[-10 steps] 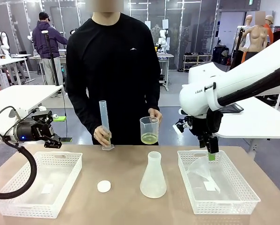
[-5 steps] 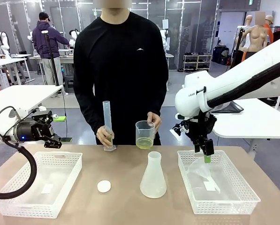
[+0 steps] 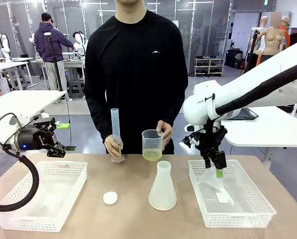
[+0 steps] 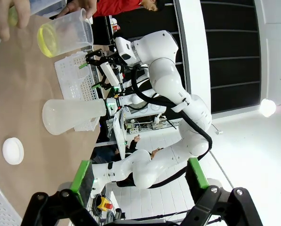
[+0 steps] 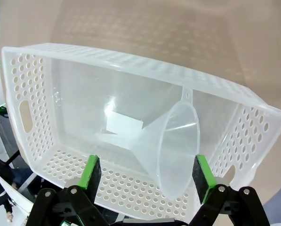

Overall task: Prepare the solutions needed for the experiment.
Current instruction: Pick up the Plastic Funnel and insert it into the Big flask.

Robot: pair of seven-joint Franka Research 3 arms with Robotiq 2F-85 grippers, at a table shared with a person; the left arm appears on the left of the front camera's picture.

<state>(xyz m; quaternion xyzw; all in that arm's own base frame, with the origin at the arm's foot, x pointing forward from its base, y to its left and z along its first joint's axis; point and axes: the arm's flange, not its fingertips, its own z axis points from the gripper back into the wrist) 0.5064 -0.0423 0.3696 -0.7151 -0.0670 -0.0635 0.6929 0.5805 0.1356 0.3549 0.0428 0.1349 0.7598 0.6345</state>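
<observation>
Yellow-green solution [image 3: 151, 155] lay shallow in the beaker [image 3: 152, 143] a person [image 3: 136, 74] held behind the flask [image 3: 162, 186]. Right of it, my right hand [image 5: 146, 172] stood open astride the funnel [image 5: 175, 146]; left of it, my left hand [image 4: 138, 176] was open.

Plainly a robotics lab doing bench chemistry: white robot arm [image 3: 247, 89] reaching in from the right over a wooden table [image 3: 131, 175], with a plastic flask [image 3: 162, 186], measuring cylinder [image 3: 115, 129] and beaker [image 3: 152, 139] of yellow-green liquid [image 3: 151, 155]; white workbenches [image 3: 19, 102], glass partitions [image 3: 208, 30] far behind.

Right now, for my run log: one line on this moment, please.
left fingers: open | right fingers: open astride funnel in basket | person: holds beaker of solution, cylinder
</observation>
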